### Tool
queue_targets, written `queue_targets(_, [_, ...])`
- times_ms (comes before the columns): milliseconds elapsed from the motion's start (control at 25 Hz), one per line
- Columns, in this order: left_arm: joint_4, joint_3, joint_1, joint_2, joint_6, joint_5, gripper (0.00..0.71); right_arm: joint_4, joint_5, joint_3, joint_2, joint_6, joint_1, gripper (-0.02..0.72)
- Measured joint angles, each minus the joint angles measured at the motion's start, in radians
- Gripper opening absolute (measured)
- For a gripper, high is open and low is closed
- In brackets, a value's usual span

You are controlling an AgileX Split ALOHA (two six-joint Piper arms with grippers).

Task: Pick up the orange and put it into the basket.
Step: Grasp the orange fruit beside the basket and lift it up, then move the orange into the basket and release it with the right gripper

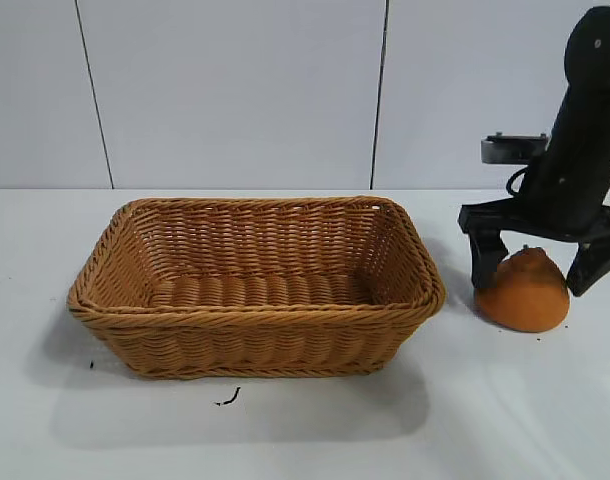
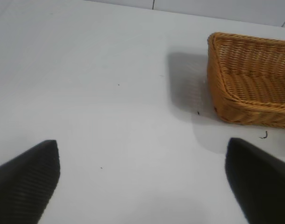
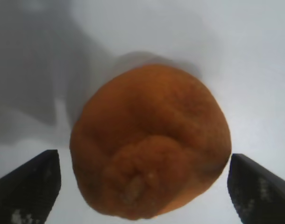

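The orange (image 1: 523, 292) lies on the white table to the right of the basket (image 1: 255, 285), knobby top up. My right gripper (image 1: 538, 272) is open and straddles it from above, one finger on each side, small gaps showing. In the right wrist view the orange (image 3: 149, 142) fills the space between the two fingertips (image 3: 30, 186). The tan wicker basket is empty and also shows in the left wrist view (image 2: 250, 79). My left gripper (image 2: 142, 182) is open and empty over bare table, left of the basket, out of the exterior view.
White table (image 1: 305, 430) with a grey panelled wall behind. A small black mark (image 1: 228, 399) lies in front of the basket. The right arm's dark body (image 1: 585, 130) rises above the orange.
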Motion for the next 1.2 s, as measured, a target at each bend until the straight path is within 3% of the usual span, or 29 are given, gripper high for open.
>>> queue_targets(80, [0.0,0.0,0.0,0.0,0.0,0.0,0.692,0.001,-0.004,0.0,0.001,0.0,0.0,0.652])
queue_targets(280, [0.0,0.0,0.0,0.0,0.0,0.0,0.692,0.0,-0.002,0.0,0.0,0.002,0.0,0.23])
queue_targets(320, [0.0,0.0,0.0,0.0,0.0,0.0,0.692,0.0,-0.001,-0.003,-0.001,0.002,0.0,0.17])
queue_targets(400, [0.0,0.0,0.0,0.0,0.0,0.0,0.692,0.0,0.009,-0.005,-0.005,0.002,0.0,0.118])
queue_targets(680, [0.0,0.0,0.0,0.0,0.0,0.0,0.692,0.0,0.086,-0.004,-0.097,-0.029,0.0,0.097])
queue_targets(1080, [0.0,0.0,0.0,0.0,0.0,0.0,0.692,0.001,0.115,-0.006,-0.349,-0.035,0.0,0.096])
queue_targets(1200, [0.0,0.0,0.0,0.0,0.0,0.0,0.692,0.027,0.142,-0.042,-0.364,-0.036,0.0,0.096])
